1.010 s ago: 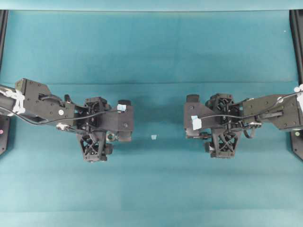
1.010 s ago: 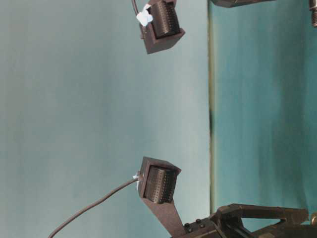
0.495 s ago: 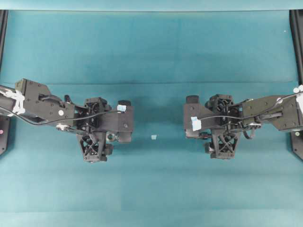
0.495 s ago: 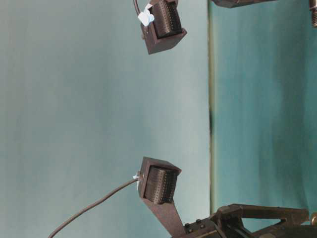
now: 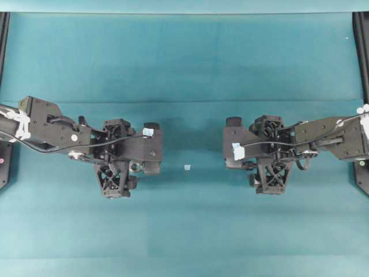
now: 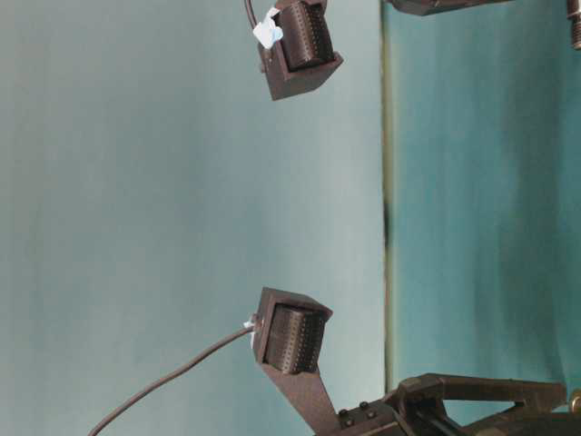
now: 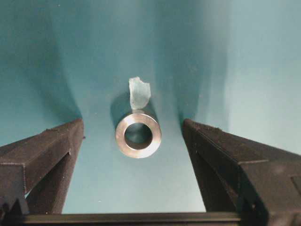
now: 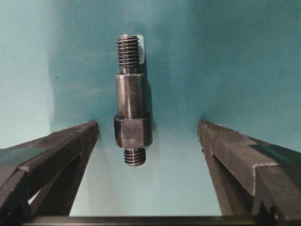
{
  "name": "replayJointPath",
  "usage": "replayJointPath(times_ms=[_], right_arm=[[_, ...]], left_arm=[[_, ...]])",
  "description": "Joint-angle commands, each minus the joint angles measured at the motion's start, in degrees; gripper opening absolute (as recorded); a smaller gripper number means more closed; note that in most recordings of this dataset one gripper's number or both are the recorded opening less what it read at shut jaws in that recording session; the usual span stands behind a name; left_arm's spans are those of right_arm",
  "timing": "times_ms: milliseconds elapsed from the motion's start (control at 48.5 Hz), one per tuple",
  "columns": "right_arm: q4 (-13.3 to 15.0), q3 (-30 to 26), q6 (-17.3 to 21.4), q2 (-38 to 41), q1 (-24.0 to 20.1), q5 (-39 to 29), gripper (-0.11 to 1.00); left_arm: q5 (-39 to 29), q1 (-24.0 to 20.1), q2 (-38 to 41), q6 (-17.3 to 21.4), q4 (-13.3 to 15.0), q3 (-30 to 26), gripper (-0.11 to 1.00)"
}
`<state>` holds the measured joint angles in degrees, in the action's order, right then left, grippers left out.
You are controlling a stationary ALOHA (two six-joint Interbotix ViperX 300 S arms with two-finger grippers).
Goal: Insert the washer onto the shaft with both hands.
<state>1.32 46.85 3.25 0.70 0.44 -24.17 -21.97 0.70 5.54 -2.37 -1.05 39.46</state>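
Both grippers stand with jaws wide apart and have not stirred over the last second: the left gripper (image 7: 134, 136) hangs over the washer (image 7: 138, 135), which lies flat on the counter (image 5: 184, 63) left of its middle, untouched between the fingers, a pale tape scrap (image 7: 139, 92) just beyond it. The right gripper (image 8: 146, 136) likewise brackets the shaft (image 8: 131, 101), lying right of the middle. Nothing is gripped yet, so I judge both pickups lie ahead.

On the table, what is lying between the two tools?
In the overhead view, only a small pale tape scrap lies on the bare teal mat between the left tool and the right tool.
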Motion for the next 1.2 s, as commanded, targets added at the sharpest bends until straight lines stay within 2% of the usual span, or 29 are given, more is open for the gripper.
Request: replayJointPath(times_ms=[0, 1175], right_arm=[[0.0, -0.4, -0.7, 0.1, -0.1, 0.4, 0.92], [0.0, -0.4, -0.6, 0.1, -0.1, 0.5, 0.92]], left_arm=[[0.2, 0.4, -0.4, 0.0, 0.0, -0.5, 0.91], [0.2, 0.6, -1.0, 0.4, -0.1, -0.4, 0.88]])
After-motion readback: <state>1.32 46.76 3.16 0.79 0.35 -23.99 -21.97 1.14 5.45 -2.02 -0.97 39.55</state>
